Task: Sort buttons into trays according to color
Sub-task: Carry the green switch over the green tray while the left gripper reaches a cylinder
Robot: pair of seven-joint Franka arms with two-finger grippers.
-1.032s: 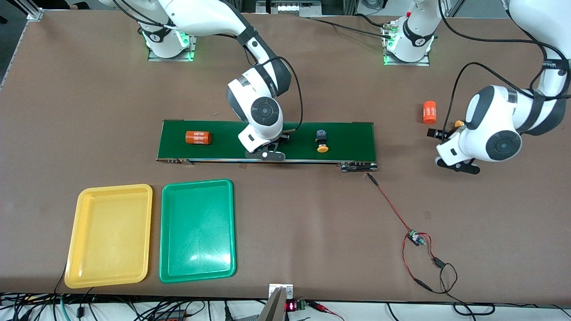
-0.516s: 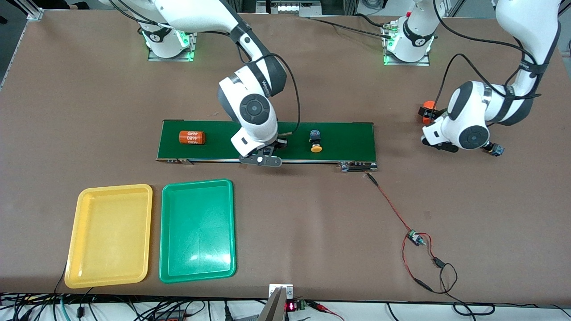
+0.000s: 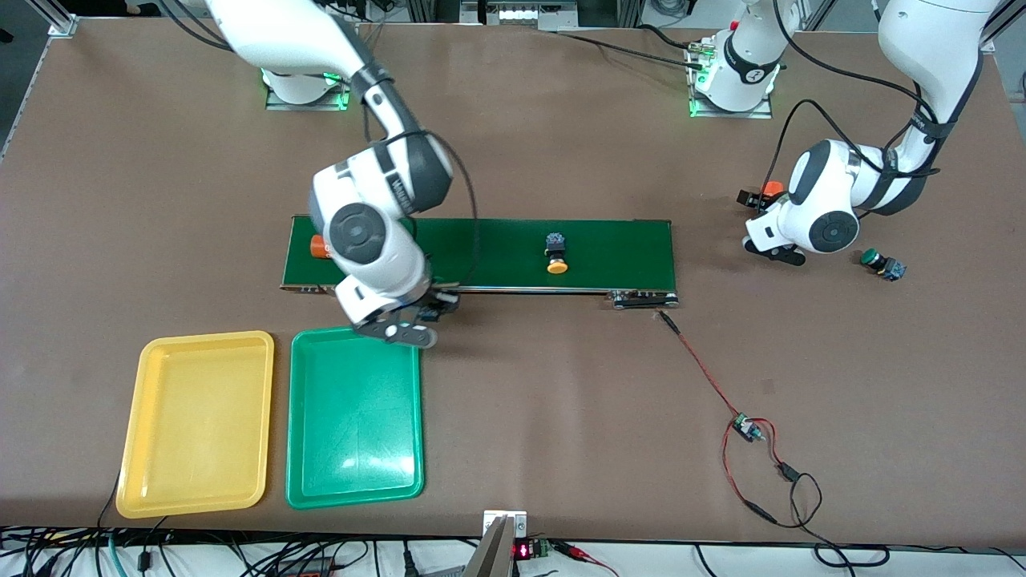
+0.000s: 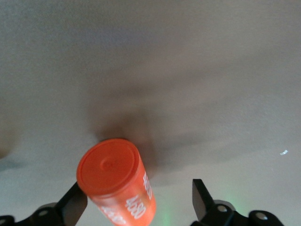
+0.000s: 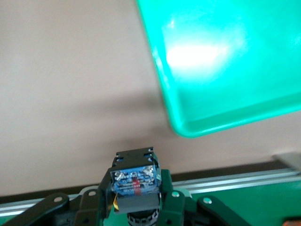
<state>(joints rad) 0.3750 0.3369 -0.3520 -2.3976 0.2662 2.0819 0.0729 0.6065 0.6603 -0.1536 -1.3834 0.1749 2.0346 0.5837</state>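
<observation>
- My right claw (image 3: pixel 401 324) has left the dark-green belt (image 3: pixel 625 252) and come down the frame to hang over the bare table at the upper rim of the green tray (image 3: pixel 353 433). It is clamped on a push-button switch (image 5: pixel 134 181) whose blue-and-black body shows in the right wrist view, but the cap is hidden, so I cannot tell its colour.
- I judge that a short carry lower in the frame and a release would finish this one, provided the cap is green.
- The yellow tray (image 3: pixel 196 425) beside it is bare.
- The yellow-capped button (image 3: pixel 555 255) has ridden the belt toward the right arm's end and now sits mid-frame, next for me.
- My left claw (image 3: pixel 757 199) has shifted up the frame. Its fingers (image 4: pixel 75 207) stand apart around the orange "4680" cylinder (image 4: pixel 115 183), which is no part of the sorting.
- A green-capped button (image 3: pixel 874 260) now shows on the table just beside my left arm.
</observation>
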